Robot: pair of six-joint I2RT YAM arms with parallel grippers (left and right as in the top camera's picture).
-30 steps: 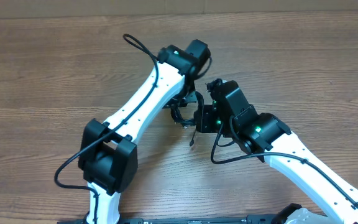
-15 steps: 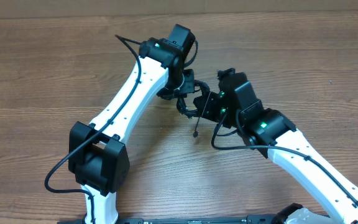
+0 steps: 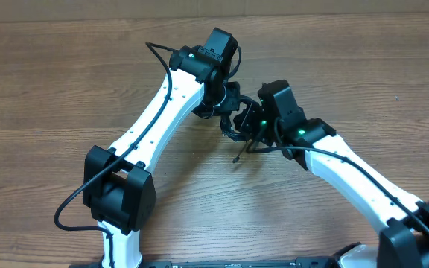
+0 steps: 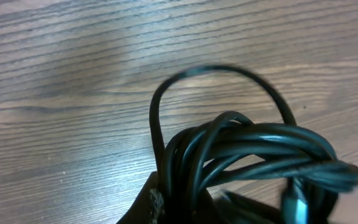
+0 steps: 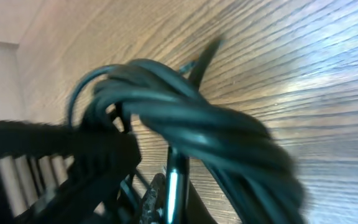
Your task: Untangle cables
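Left hand [image 3: 226, 112] and right hand [image 3: 252, 128] each pinch the cables [image 3: 234, 135] — one knotted bundle between them, over the tabletop [image 3: 51, 89]. We judge it light and floppy — better taken at a loose outer loop.

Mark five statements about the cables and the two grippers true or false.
1. The cables form one tangled bundle. True.
2. The bundle lies alone at the table's far left edge. False: it sits mid-table, between the two grippers.
3. The left gripper and the right gripper are both closed on the bundle. True.
4. A white cloth covers the table. False: it is bare wood grain.
5. One cable end trails out of the bundle toward the near side of the table. True.
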